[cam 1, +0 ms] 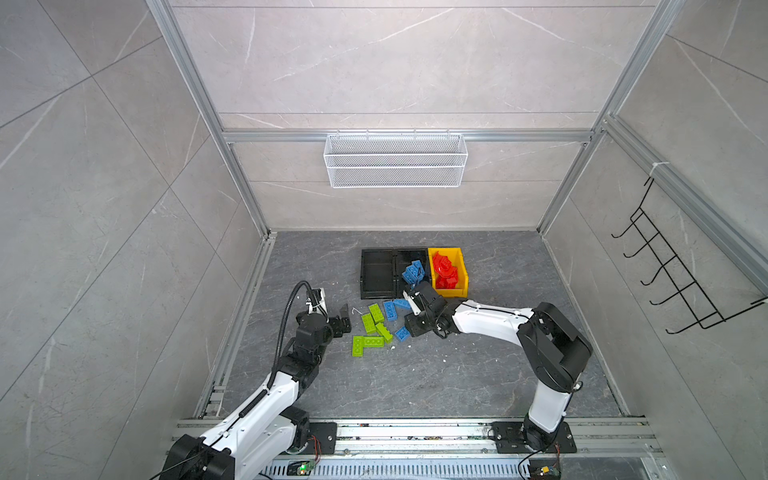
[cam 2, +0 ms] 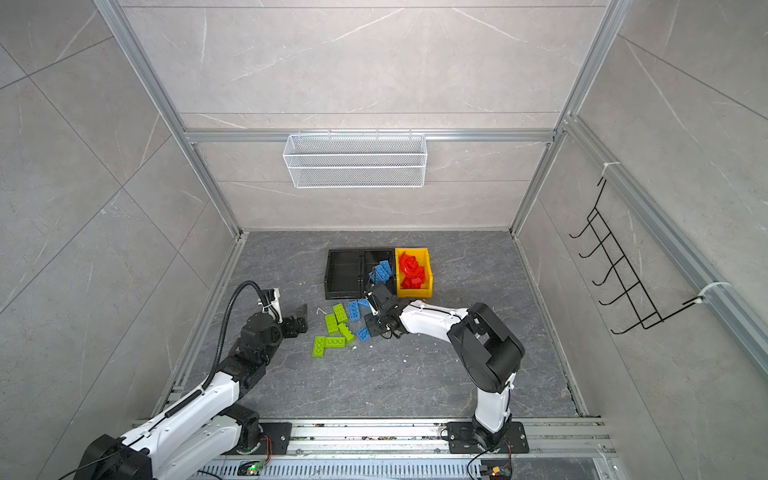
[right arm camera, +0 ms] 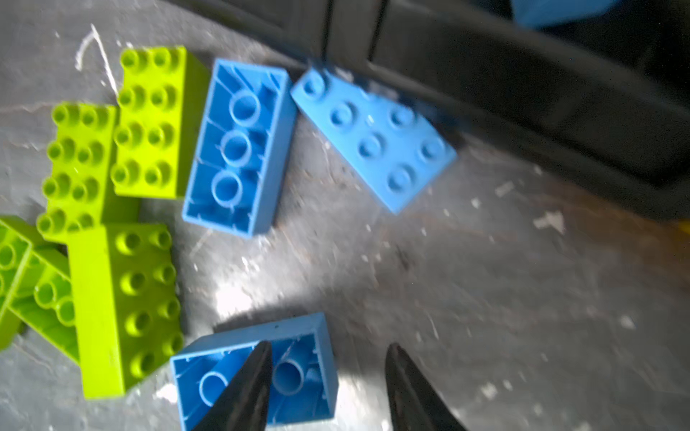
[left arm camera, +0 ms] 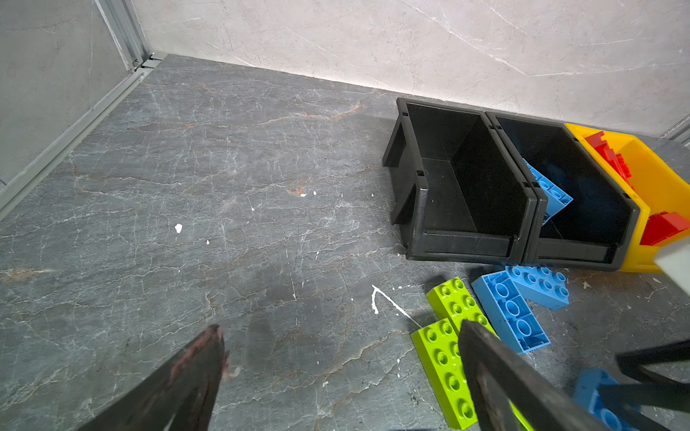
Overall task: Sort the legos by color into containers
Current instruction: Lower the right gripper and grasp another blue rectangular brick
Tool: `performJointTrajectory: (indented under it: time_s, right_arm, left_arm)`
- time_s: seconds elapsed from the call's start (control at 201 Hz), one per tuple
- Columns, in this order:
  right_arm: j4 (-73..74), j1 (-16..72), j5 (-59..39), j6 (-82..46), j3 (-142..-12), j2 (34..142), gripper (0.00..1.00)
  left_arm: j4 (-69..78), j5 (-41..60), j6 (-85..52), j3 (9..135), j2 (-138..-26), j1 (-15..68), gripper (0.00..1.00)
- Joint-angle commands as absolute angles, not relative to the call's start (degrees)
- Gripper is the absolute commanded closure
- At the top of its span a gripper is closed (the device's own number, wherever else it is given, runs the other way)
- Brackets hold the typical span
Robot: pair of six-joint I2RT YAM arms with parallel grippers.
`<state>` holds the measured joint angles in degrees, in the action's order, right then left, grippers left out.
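Note:
Several lime green legos [cam 1: 370, 328] and three blue legos [cam 1: 389, 309] lie loose on the floor in front of the containers. The left black bin [cam 1: 362, 274] is empty. The middle black bin [cam 1: 398, 254] holds blue legos [cam 1: 412, 271], and the yellow bin [cam 1: 464, 276] holds red legos [cam 1: 444, 270]. My right gripper [right arm camera: 328, 347] is open; one finger hangs over an upturned small blue lego [right arm camera: 298, 332] and the other over bare floor. My left gripper [left arm camera: 339, 328] stands wide open and empty, left of a green lego [left arm camera: 440, 358].
A white wire basket [cam 1: 395, 160] hangs on the back wall and a black hook rack [cam 1: 681, 270] on the right wall. Aluminium rails [cam 1: 415, 432] run along the front edge. White specks dot the grey floor.

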<state>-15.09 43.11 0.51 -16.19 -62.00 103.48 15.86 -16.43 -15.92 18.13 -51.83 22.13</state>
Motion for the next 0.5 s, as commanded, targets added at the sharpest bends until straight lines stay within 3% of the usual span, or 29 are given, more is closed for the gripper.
performJointTrajectory:
  time_s: [0.0,0.169,0.493]
  right_arm:
    - [-19.1,43.5,1.9,-17.2,-59.9,98.1,0.48]
    - [-19.4,44.5,1.1,-16.9,-59.6,94.9,0.43]
    - [-25.4,49.6,3.4,-14.6,-68.1,102.0,0.35]
  left_arm:
    - [18.1,-16.5,-16.0,18.6,-51.9,22.1,0.01]
    - [18.2,-16.4,-16.0,18.8,-52.1,22.1,0.01]
    - [18.3,-16.5,-15.8,18.7,-52.6,22.1,0.01]
